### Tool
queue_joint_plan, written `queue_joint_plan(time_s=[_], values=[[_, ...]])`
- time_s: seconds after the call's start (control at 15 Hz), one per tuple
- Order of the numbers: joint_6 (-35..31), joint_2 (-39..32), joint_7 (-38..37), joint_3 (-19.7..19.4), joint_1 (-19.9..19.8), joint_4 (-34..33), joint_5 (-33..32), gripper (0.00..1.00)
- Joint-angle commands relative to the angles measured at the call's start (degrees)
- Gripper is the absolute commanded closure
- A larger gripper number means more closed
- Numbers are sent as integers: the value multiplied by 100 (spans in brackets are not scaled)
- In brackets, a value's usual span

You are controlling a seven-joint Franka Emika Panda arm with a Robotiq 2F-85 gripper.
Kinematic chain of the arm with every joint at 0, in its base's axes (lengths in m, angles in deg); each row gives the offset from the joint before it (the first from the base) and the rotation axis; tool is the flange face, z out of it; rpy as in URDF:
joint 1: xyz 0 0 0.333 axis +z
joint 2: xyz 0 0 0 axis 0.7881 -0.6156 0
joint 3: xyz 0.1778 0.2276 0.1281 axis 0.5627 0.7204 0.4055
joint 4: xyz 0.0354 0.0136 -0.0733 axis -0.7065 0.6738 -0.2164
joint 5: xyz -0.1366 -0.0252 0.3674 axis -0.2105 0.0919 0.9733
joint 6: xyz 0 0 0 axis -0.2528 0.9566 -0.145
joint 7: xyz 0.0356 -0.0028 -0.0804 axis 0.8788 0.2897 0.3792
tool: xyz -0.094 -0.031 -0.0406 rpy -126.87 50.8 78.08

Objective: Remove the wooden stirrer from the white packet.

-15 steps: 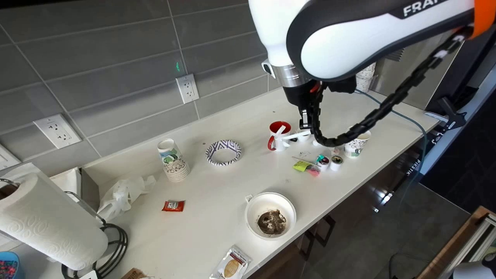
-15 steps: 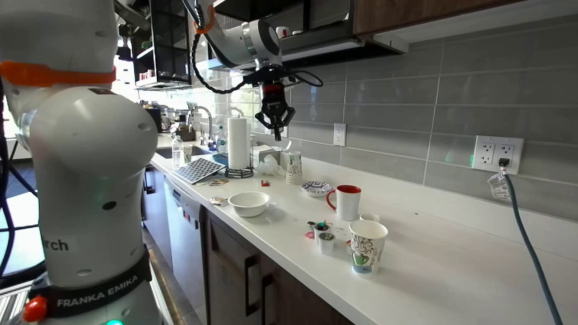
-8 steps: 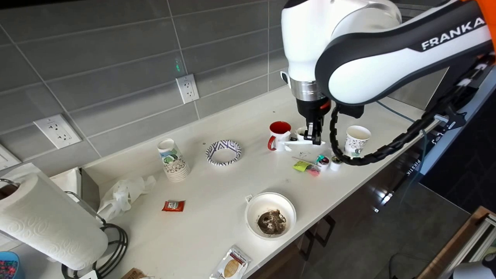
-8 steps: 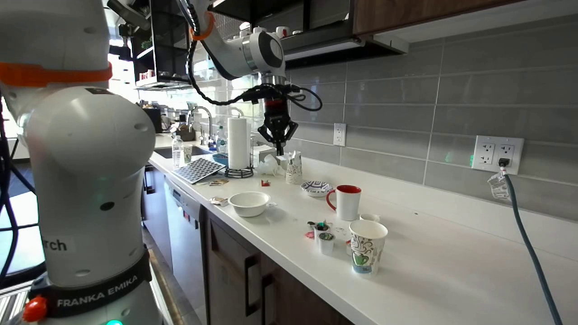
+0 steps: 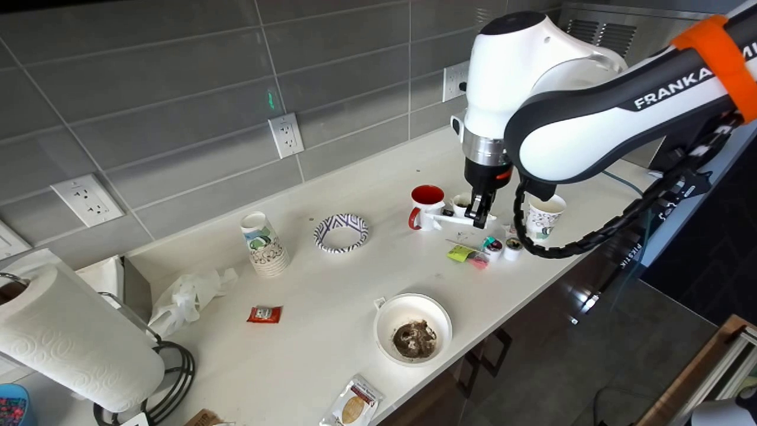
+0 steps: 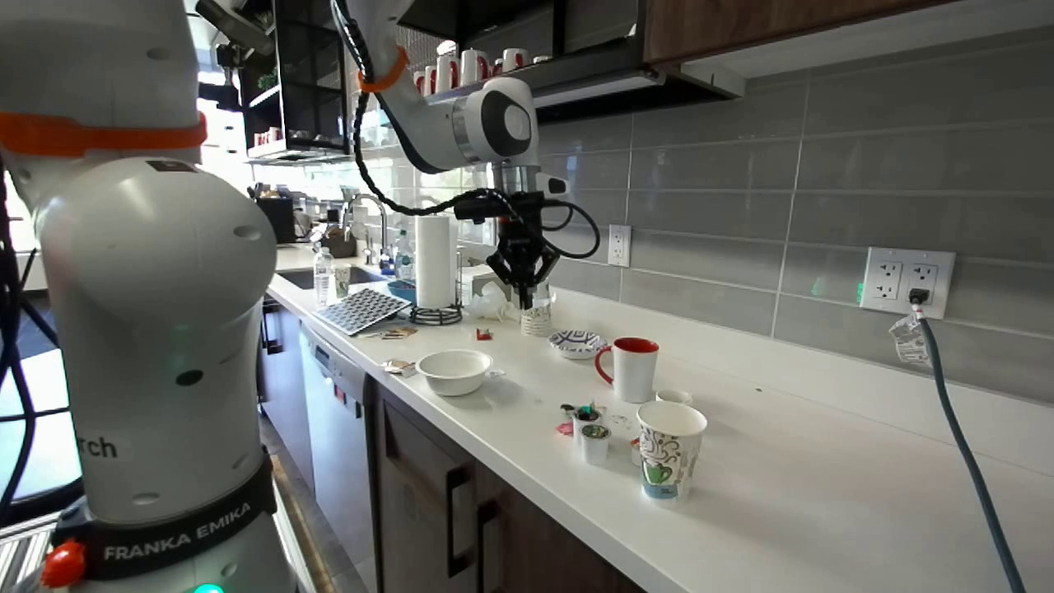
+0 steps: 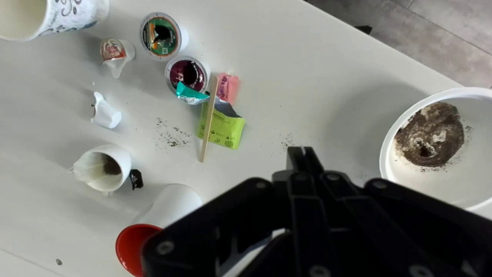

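My gripper (image 5: 478, 224) hangs above the counter beside the red-lined mug, its fingertips (image 7: 296, 154) pressed together. It is shut on the white packet (image 5: 455, 219), a slim paper sleeve that sticks out on both sides of the fingers. The sleeve's mug-side end looks torn and spread. In the wrist view my gripper (image 7: 303, 151) hides nearly all of the packet; only a thin white line shows between the tips. A wooden stirrer (image 7: 209, 119), a pale tan stick, lies on the counter across a green sachet (image 7: 223, 129), apart from the gripper. Whether another stick sits inside the packet I cannot tell.
Near the gripper stand the white mug (image 6: 635, 375) with its red handle, a small white cup (image 7: 103, 169), two coffee pods (image 7: 160, 36) and a patterned paper cup (image 6: 669, 453). A white bowl (image 5: 390, 313) with coffee grounds, a patterned plate (image 5: 322, 236) and stacked cups (image 5: 269, 257) are farther off.
My gripper has come down towards the counter, with the packet moving along in its grip. The stirrer, mug and cups stay where they were.
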Motion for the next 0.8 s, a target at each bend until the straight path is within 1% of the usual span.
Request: queue_joint_plan(time_s=[0.0,0.33,0.4,0.47,0.53,0.73], values=[[-360,-85,180,-69,-88,202,153,100],[-664,-336,413,-88,-92,206,345,100],[-729,-380,474,-88,-88,202,421,74],[-837,-417,635,-96,-73,200,601,72],[-865,-441,697,-86,-73,182,674,67],[-969,-466,899,-75,-76,185,907,44]])
